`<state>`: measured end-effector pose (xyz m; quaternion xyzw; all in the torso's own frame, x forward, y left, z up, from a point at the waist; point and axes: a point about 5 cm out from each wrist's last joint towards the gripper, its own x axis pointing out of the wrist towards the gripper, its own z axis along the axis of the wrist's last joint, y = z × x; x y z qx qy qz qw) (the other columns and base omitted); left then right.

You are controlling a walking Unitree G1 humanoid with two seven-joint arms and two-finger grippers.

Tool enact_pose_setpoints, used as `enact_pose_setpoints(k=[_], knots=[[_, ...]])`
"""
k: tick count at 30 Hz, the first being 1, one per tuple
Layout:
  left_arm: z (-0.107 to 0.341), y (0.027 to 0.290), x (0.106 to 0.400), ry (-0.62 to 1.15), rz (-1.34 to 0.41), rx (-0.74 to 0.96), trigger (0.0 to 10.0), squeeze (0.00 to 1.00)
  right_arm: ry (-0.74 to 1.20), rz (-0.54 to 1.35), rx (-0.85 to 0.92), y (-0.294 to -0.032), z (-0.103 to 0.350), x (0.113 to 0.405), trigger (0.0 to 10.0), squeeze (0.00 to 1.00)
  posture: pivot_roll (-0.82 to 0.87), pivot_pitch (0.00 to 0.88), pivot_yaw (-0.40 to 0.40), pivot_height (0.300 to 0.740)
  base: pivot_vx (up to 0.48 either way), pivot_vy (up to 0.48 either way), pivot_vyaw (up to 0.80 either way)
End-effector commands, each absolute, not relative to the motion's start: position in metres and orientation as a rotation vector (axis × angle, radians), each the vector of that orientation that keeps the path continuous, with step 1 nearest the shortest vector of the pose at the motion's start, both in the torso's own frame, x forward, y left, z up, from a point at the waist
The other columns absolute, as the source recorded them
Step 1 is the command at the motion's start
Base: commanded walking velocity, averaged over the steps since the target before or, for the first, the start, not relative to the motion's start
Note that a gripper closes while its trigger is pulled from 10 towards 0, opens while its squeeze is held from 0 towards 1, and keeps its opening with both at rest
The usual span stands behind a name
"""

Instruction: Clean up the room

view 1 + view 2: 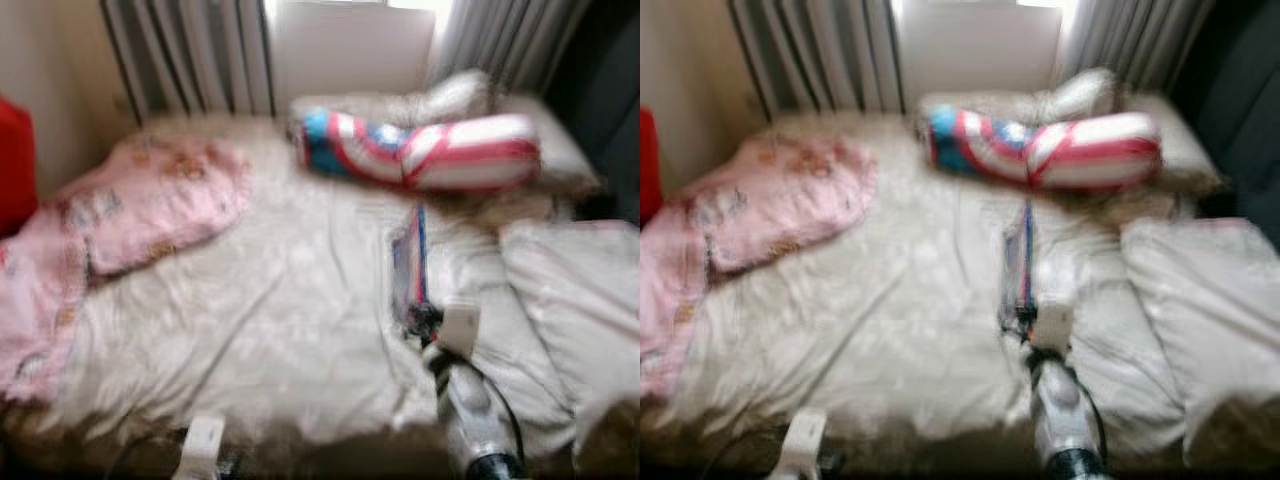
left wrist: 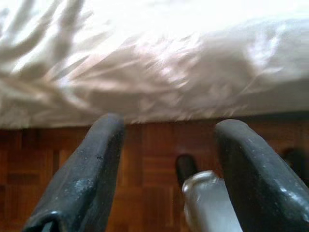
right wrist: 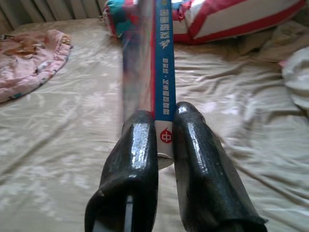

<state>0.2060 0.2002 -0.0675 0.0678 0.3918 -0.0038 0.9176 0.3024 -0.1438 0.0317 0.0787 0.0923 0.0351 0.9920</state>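
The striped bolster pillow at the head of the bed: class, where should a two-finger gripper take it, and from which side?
Grip the striped bolster pillow at its teal end, coming from the foot of the bed. It lies crosswise, and that end looks narrower and freer; the other rests against a pale pillow. The right gripper is holding a book.

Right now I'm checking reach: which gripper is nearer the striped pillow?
Right. The right gripper is over the bed, gripping a book that points at the striped pillow. The left gripper hangs just off the bed's near edge.
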Motion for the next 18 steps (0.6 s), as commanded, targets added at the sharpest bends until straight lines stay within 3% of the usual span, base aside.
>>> enact_pose_setpoints(k=[1,5,18], knots=[[-0.0721,0.191,0.2009,0.832,-0.031,0.125,10.0,0.0,0.124,0.059,0.147,-0.1496,0.0429,0.3084,10.0,0.0,-0.06,0.0,-0.021,0.74,0.0,-0.431,0.0],[-0.0717,0.1904,0.2018,0.83,-0.032,0.122,10.0,0.0,0.125,0.059,0.146,-0.1496,0.0429,0.3084,10.0,0.0,-0.06,0.0,-0.022,0.74,0.0,-0.325,0.0],[-0.0678,0.1932,0.2072,0.8,-0.011,0.093,10.0,0.0,0.126,0.056,0.143,-0.1503,0.0433,0.3089,10.0,0.0,-0.06,0.004,-0.023,0.74,0.0,0.0,0.0]])
